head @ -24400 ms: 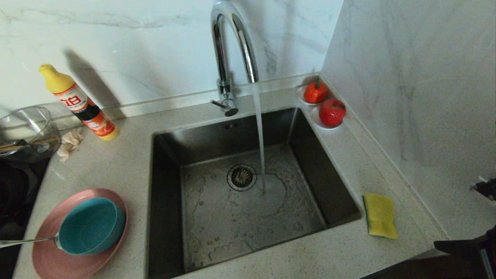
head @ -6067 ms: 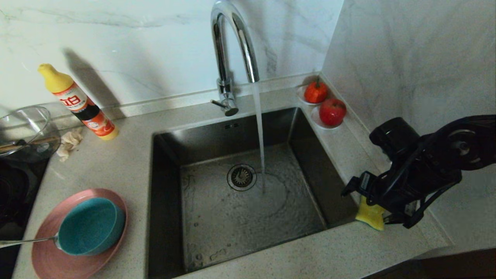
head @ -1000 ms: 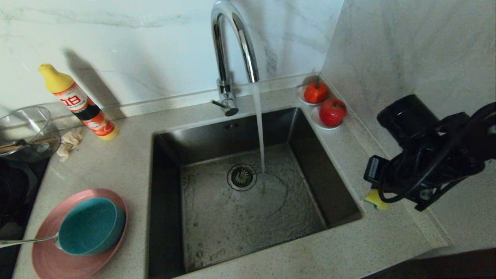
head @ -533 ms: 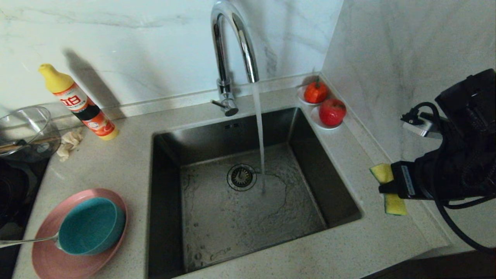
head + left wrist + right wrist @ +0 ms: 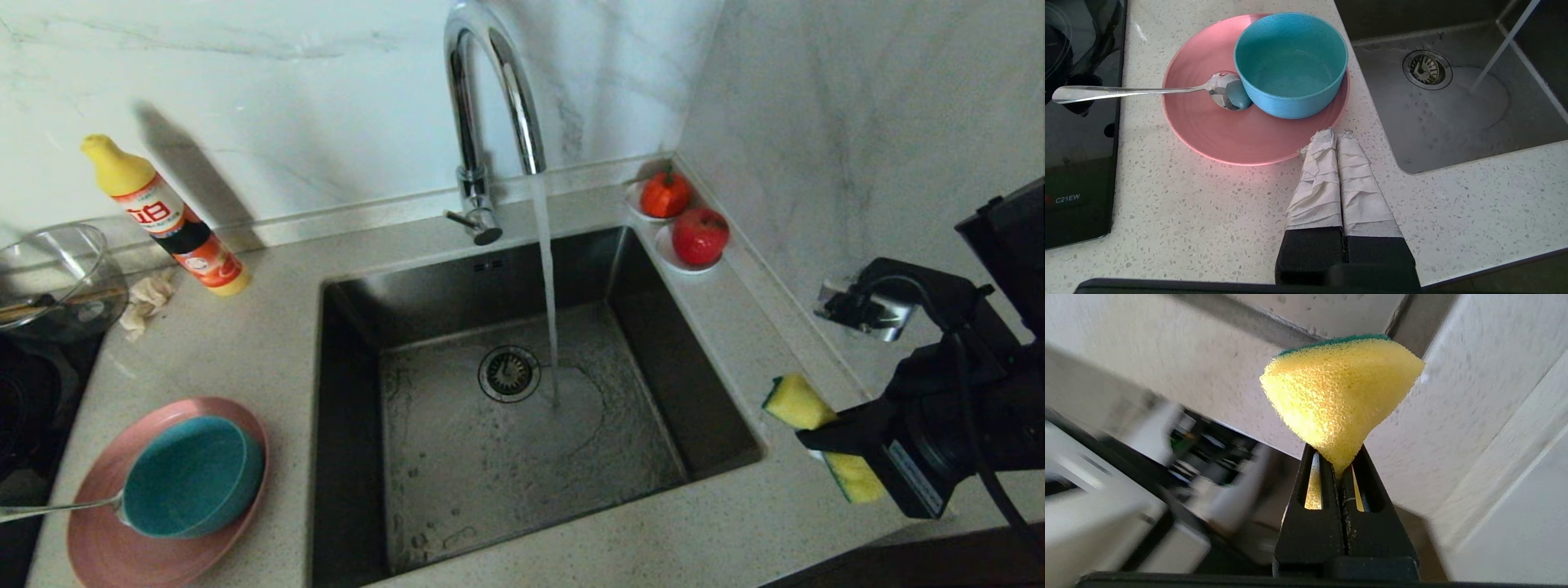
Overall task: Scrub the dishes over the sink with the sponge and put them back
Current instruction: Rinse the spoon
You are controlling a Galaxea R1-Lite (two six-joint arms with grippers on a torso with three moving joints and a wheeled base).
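Right end effector [image 5: 824, 437]: at the right edge of the head view, above the speckled surface [image 5: 269, 351] to the right of the sink; its two black fingers are pinched tight together on the sponge.
Sponge [image 5: 804, 408]: squeezed at its middle between those fingers, lifted off the surface; one yellow end sticks out toward the sink, the other shows below the fingers. In the right wrist view the yellow foam [image 5: 1339, 396] bulges out past the fingertips, with a thin green scouring edge on its far side.
Left end effector [image 5: 1336, 136]: seen only in the left wrist view, above the surface between plate and sink; its cloth-wrapped fingers are pressed together and hold nothing.
Pink plate [image 5: 106, 539]: flat on the surface to the left of the sink, near the left end effector and well apart from the sponge.
Teal bowl [image 5: 192, 478]: upright on the plate.
Spoon [image 5: 1143, 90]: its bowl rests on the plate against the teal bowl; its handle reaches out over a black cooktop [image 5: 1077, 171].
Sink [image 5: 351, 343]: in the middle of the surface; water runs from the gooseneck tap [image 5: 490, 98] and lands beside the round drain strainer [image 5: 509, 373].
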